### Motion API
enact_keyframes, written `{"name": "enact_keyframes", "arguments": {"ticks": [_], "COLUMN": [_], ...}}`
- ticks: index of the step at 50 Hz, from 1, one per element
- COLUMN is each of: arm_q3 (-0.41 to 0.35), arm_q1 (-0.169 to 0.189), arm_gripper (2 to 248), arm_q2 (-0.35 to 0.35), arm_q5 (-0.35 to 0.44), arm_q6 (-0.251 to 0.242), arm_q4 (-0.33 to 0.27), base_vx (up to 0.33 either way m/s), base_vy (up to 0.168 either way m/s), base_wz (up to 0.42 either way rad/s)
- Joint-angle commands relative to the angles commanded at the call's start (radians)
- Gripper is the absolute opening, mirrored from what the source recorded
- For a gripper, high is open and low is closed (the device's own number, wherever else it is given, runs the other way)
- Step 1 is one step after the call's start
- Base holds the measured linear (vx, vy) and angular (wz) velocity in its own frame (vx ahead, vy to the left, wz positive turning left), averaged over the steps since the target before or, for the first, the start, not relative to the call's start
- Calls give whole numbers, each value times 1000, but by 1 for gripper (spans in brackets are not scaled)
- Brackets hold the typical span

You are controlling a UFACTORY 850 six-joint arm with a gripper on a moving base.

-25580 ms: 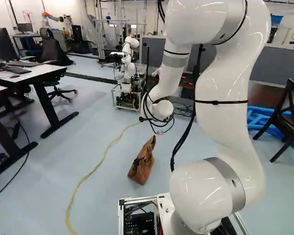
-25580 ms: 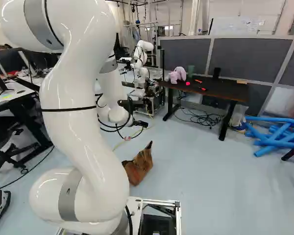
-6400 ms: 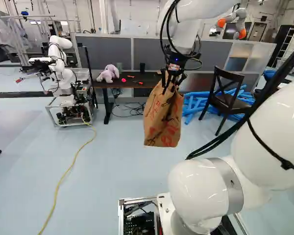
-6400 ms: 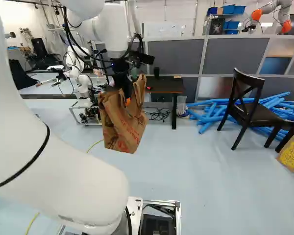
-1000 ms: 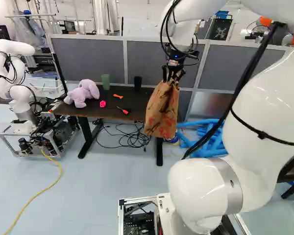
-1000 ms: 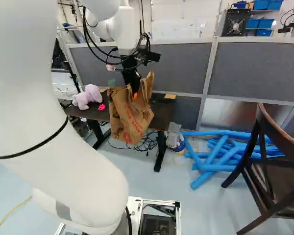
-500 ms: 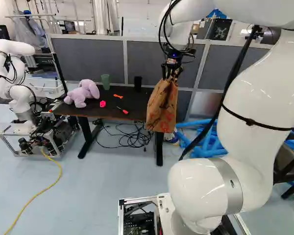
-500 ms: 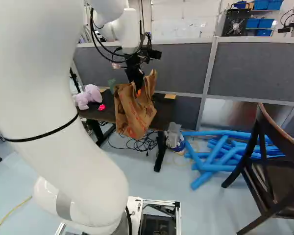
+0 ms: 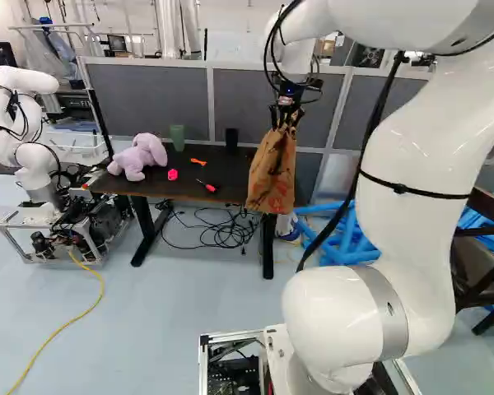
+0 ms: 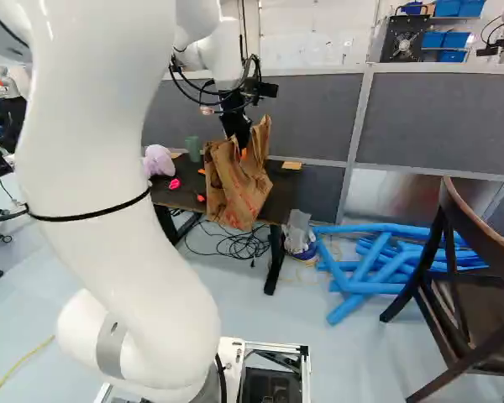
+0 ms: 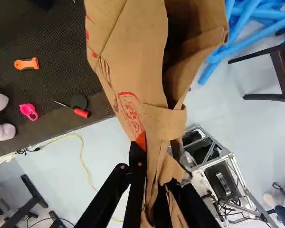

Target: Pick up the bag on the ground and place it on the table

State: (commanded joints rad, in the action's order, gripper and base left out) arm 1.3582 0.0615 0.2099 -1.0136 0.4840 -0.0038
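Bag (image 9: 272, 177) near table (image 9: 177, 174) with screwdriver (image 9: 207, 186), plush toy (image 9: 137, 158)

Dk table (image 9: 224, 171) w/ plush (lilac) (image 9: 138, 158), pink item (image 9: 172, 174), orange tool (image 9: 198, 161), screwdriver (image 9: 207, 186), 2 cups (image 9: 177, 138)

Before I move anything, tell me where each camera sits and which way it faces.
Left base view: on the base, behind and left of the glossy white arm, which fills its right side; looks ahead, slightly down, at the dark rectangular table.
Right base view: behind and right of the arm, which fills its left side; looks the same way.
Wrist view: on the wrist, looking along the black jaws, closed on the brown paper bag; the jaws show.
Both base views share table, bag and long blue tubes.
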Motion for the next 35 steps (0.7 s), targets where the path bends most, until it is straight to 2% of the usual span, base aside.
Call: {"name": "enact_keyframes", "arguments": {"ticks": [19,35], "arm_q3": [98,181], "arm_q1": [-5,-12], "arm_gripper": [21,21], "arm_q2": [81,147], "arm_q5": [0,0], "arm_q6": [0,0], "arm_q4": [-36,-41], "base_vx": [0,0], "base_vy": [0,0], "base_wz": [0,0]}}
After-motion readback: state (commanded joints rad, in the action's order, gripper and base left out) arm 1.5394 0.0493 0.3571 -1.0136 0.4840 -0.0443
